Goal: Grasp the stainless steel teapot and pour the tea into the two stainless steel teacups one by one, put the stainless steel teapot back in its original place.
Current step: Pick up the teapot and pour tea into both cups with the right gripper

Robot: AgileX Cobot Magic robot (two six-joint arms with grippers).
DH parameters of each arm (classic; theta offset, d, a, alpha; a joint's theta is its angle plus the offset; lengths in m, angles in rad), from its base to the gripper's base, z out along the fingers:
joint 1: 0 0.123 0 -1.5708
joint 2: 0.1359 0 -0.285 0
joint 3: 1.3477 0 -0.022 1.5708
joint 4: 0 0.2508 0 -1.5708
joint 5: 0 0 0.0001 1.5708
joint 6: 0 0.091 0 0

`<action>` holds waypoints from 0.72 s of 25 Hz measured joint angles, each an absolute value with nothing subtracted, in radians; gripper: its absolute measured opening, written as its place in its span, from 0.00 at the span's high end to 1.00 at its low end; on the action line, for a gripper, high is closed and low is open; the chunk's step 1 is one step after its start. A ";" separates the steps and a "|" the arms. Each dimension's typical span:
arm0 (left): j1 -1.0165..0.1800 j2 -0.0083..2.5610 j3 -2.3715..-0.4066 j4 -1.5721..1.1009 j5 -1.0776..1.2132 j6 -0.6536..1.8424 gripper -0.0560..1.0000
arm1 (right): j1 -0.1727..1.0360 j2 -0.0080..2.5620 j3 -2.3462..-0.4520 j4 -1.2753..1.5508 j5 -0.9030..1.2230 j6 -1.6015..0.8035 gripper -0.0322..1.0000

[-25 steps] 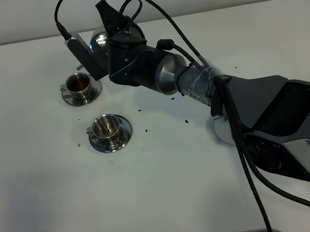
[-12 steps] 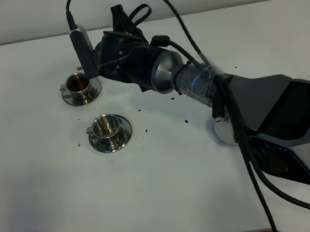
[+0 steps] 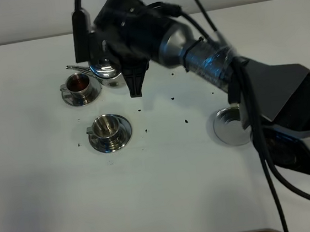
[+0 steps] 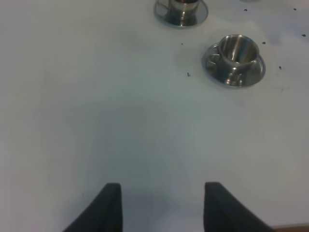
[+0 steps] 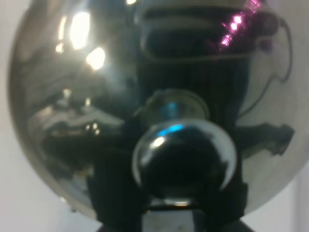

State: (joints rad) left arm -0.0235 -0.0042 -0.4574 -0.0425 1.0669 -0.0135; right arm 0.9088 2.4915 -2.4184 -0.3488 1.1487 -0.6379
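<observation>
Silver teapot [image 5: 58, 106] and cups [image 3: 108, 126] gleam on a white tabletop [image 3: 40, 189] flecked with dark specks [image 3: 186, 120]. Reddish-brown tea [image 3: 77, 82] colours one cup [image 3: 83, 91].

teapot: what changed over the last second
The right arm rolled its wrist, tipping the teapot back up toward level, its spout now in view beside the far cup. The jaws stay shut on the teapot. The far cup and the near cup kept their places.

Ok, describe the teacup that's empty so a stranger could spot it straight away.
On the white table, look at its left half in the high view, where two small steel cups stand. The empty teacup is the one nearer the front edge; its inside shows bare steel, while its neighbour holds reddish-brown tea.
</observation>
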 joint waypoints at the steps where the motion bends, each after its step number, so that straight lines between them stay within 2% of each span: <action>1: -0.023 -0.004 -0.457 -0.042 1.067 -0.014 0.52 | 0.895 2.492 -2.428 -0.300 1.161 -0.642 0.78; 8: -0.023 -0.004 -0.457 -0.042 1.067 -0.014 0.52 | 0.820 2.495 -2.437 -0.077 1.209 -0.645 0.78; 18: -0.023 -0.004 -0.457 -0.042 1.067 -0.014 0.52 | 0.805 2.530 -2.439 -0.031 1.229 -0.647 0.78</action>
